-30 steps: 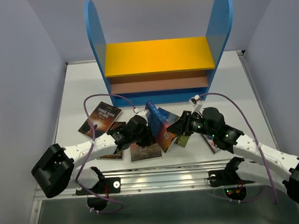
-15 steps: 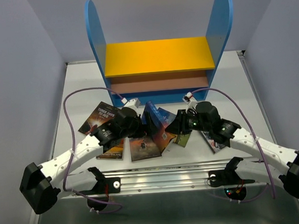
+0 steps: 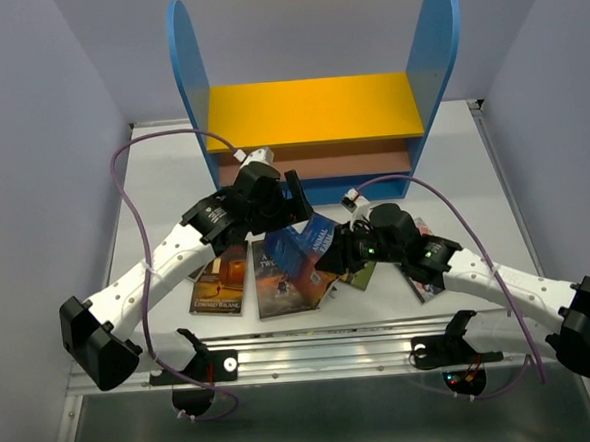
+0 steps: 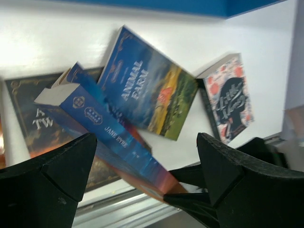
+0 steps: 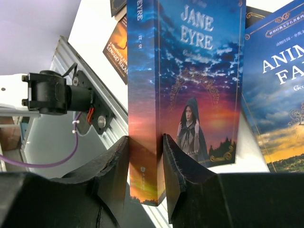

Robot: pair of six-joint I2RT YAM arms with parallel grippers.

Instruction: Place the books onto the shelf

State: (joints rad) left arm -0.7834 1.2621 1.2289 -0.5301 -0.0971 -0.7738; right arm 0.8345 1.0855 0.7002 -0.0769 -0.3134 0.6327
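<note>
Your left arm (image 3: 153, 275) & right arm (image 3: 499, 287): white link shells, black joint housings, big black shoulder blocks. Left end effector (image 4: 145, 142) & right end effector (image 5: 145, 142): matte black, thick wedge fingers, rough inner faces. Purple cable (image 3: 122, 181) per arm w/ white plug at wrist. Black base clamp (image 5: 47, 92) w/ silver screws.

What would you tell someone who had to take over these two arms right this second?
Left gripper: open, empty, hovering over the books.
Right gripper: shut on Jane Eyre, held tilted above the table.
Animal Farm, Little Women, A Tale of Two Cities and the others lie on the table in front of the shelf.
Done: no book shows on the shelf.
Left: shelve Jane Eyre, then all the rest.
</note>
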